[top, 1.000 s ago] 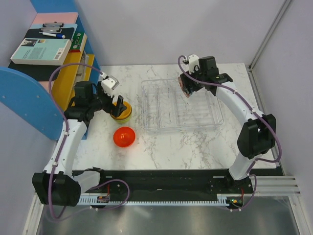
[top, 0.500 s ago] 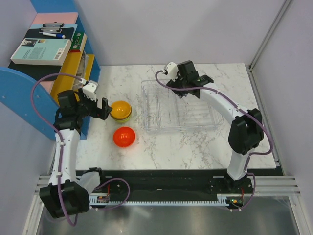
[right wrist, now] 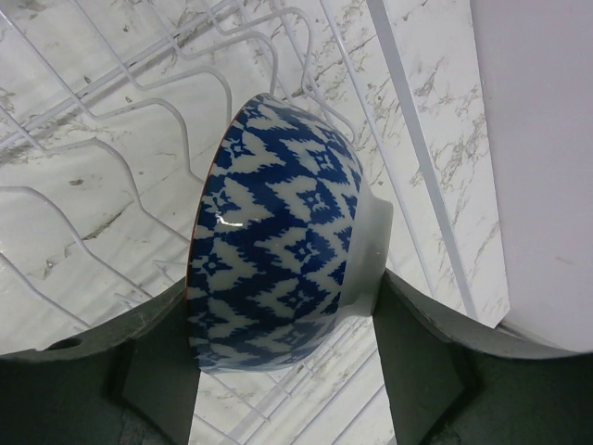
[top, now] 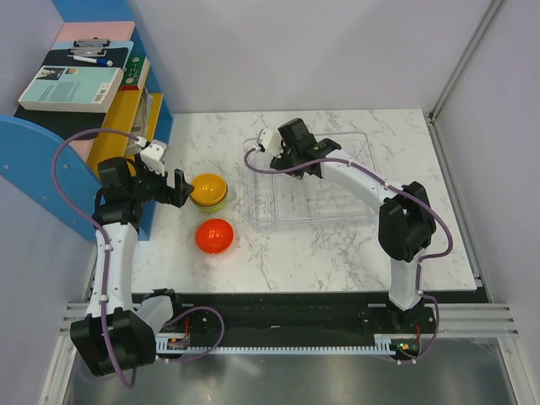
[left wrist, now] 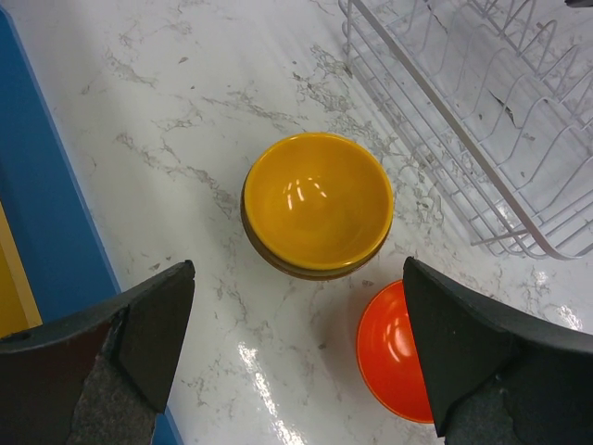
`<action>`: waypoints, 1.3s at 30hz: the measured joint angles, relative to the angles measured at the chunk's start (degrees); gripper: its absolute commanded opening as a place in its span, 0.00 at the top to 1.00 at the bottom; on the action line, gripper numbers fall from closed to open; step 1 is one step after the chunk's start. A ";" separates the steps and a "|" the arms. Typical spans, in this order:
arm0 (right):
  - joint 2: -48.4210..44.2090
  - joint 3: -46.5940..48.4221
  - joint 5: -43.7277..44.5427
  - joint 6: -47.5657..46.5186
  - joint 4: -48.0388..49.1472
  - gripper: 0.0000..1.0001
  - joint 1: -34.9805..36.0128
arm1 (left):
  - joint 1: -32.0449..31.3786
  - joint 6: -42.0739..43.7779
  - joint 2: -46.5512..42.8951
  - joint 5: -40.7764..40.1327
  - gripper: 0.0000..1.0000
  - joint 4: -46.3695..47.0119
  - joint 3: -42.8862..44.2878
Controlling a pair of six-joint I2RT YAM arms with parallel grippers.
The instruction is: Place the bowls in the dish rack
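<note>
Blue-patterned bowl (right wrist: pixel 278 241) pinched in right tool (right wrist: pixel 283 338), left tool (left wrist: pixel 296 306) spread, red-orange bowl (left wrist: pixel 391 357) half hidden

Marble table (top: pixel 337 245): dish rack (top: pixel 283 198); left of it yellow-orange bowl stack (top: pixel 208 189), red-orange bowl (top: pixel 213 235) just beside.

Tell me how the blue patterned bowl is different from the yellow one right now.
The blue patterned bowl has a blue-white zigzag outside; the yellow bowl is plain. The patterned one is tipped on its side, held in the right gripper over the dish rack. The yellow one sits upright on the table, nested on a second bowl, with nothing gripping it. Both are small round bowls.
</note>
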 measured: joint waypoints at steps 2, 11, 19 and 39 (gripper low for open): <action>0.98 0.59 0.81 -1.09 0.02 1.00 0.37 | 0.04 -0.02 0.00 0.31 0.00 0.02 -0.07; 4.31 3.37 2.62 -4.98 -0.11 1.00 1.84 | 0.28 -0.13 0.02 0.46 0.00 0.04 -0.13; 7.30 4.22 4.28 -9.35 -0.72 1.00 4.22 | 0.33 -0.15 0.09 0.79 0.00 0.07 -0.15; 12.55 10.69 5.18 -13.44 -6.47 0.12 4.83 | 0.98 -0.15 0.11 2.08 0.00 0.81 -0.46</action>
